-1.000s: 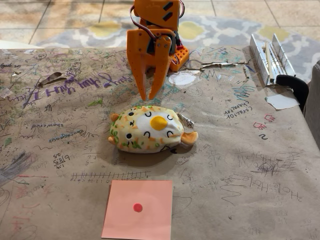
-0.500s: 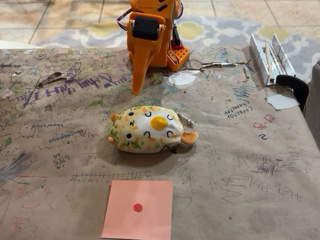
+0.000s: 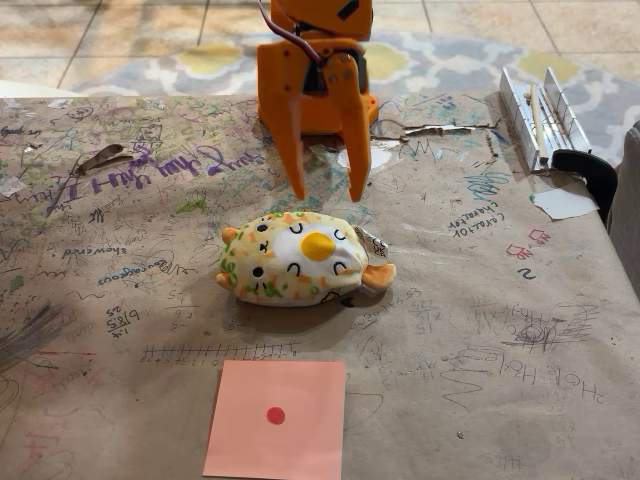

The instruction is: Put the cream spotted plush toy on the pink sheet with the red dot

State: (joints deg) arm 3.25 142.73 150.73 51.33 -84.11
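Observation:
The cream spotted plush toy [image 3: 298, 258] lies on its side in the middle of the scribbled table, yolk patch up, orange tail pointing right. In front of it, near the bottom edge, the pink sheet with the red dot [image 3: 277, 418] lies flat with nothing on it. My orange gripper [image 3: 329, 196] hangs behind and slightly above the plush, fingers pointing down and spread wide. It is open and holds nothing. A small gap separates the fingertips from the toy's top.
The table is covered in brown paper [image 3: 480, 330] full of pen scribbles. A metal rail piece [image 3: 540, 115] and a black clamp [image 3: 590, 175] sit at the right rear edge. A white paper scrap [image 3: 563, 203] lies beside them.
The gripper has turned back to face the camera and its fingers have spread wider, tips now closer above the plush. Plush and sheet have not moved.

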